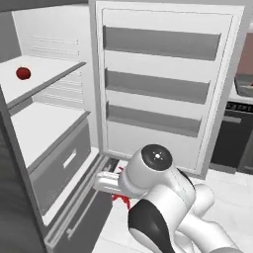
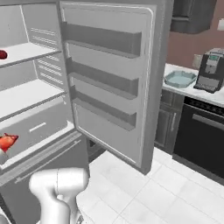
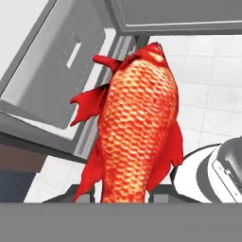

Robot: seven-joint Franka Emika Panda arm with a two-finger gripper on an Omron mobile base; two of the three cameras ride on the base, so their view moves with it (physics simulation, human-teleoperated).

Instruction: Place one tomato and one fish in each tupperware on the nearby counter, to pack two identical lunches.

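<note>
While the gripper (image 3: pixel 124 198) is clamped on the orange-red fish (image 3: pixel 137 127), held low before the open fridge (image 2: pixel 105 70), the grip should be kept firm and the fish carried level, clear of the door (image 1: pixel 163 84), toward the counter (image 2: pixel 192 89). It is judged best lowered flat into the teal tupperware (image 2: pixel 179 78) beside the coffee machine. One fish is seen, one tomato (image 1: pixel 22 73) on the upper fridge shelf (image 1: pixel 44 74), and one tupperware.

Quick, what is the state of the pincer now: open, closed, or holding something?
Pincer: closed on the orange-red fish, which stands between its tips in the hand view.
</note>
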